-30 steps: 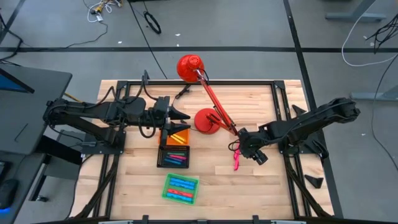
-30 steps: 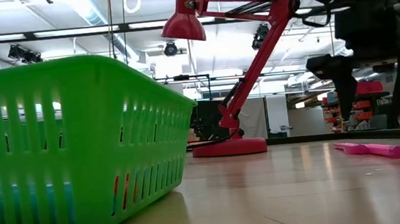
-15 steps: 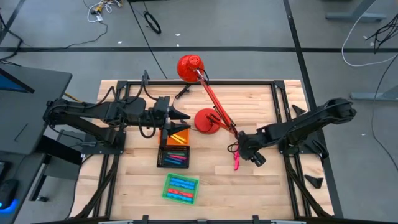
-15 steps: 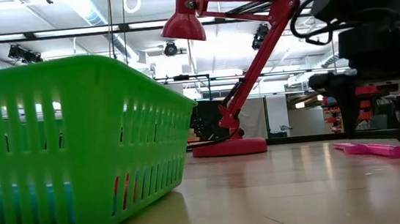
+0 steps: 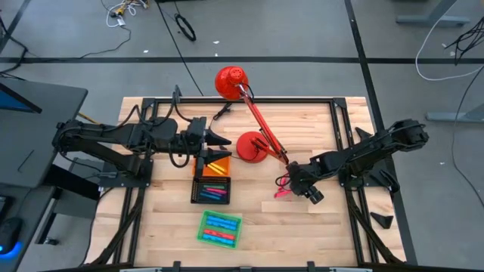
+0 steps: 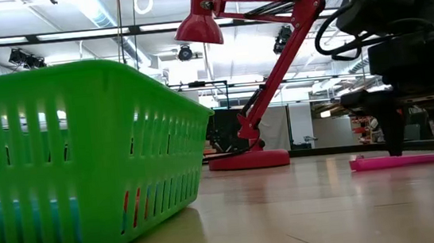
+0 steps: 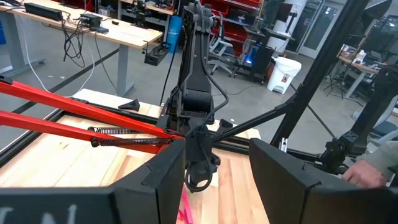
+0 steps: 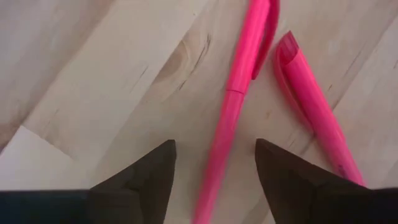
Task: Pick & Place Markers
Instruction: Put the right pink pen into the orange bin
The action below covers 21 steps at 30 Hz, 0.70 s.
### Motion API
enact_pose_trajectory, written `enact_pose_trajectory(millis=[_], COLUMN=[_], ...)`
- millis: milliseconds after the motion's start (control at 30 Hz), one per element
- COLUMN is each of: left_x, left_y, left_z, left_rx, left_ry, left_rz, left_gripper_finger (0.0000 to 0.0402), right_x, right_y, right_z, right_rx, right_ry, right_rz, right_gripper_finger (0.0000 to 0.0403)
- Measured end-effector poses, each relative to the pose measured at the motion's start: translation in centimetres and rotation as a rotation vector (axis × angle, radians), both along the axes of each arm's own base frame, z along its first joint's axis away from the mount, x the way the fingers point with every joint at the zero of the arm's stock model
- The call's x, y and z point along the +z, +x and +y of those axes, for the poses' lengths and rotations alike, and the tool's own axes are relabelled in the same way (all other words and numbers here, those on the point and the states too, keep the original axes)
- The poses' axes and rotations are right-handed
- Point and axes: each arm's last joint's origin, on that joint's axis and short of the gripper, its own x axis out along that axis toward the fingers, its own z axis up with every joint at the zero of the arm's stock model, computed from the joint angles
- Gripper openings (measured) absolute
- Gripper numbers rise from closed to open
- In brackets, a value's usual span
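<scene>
The step in hand is judged to be the pick of a pink marker [image 8: 231,118] from the desk [image 5: 340,227]. The right end effector [image 8: 214,163] is lowered onto it with its fingers parted on either side of the barrel; no grip is made out yet, and the marker lies flat on the wood. A second pink marker [image 8: 311,106] lies just beside the first, outside one finger, angled away from it.

The next move is judged to call for closure on the nearer marker alone, then a lift clear of its neighbour. In the low view only one pink stick can be told, so contact between the two cannot be settled.

The right arm is stretched low across the desk, wrist pitched downward. The left end effector [image 7: 214,171] is held level above the desk, well apart from the markers, part open and empty.
</scene>
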Motion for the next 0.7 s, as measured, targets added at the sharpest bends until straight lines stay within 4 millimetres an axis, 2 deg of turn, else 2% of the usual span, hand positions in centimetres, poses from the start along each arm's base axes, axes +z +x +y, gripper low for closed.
enact_pose_trajectory(millis=[167,500,700], left_x=[0.00,-0.08,-0.16], left_y=[0.00,-0.01,-0.02], left_z=[0.00,0.00,0.00], left_rx=[0.000,0.000,-0.001], left_ry=[0.002,0.004,0.007], left_rz=[0.000,0.008,0.016], left_gripper_finger=[0.0183,0.0183,0.0183], right_x=[-0.06,-0.11,0.18], right_y=[-0.18,-0.37,-0.42], right_z=[-0.02,-0.06,0.08], right_rx=[-0.033,-0.088,-0.167], right_ry=[0.008,0.018,0.056], right_rz=[0.027,0.058,0.058], right_gripper_finger=[0.0165,0.0018,0.0014])
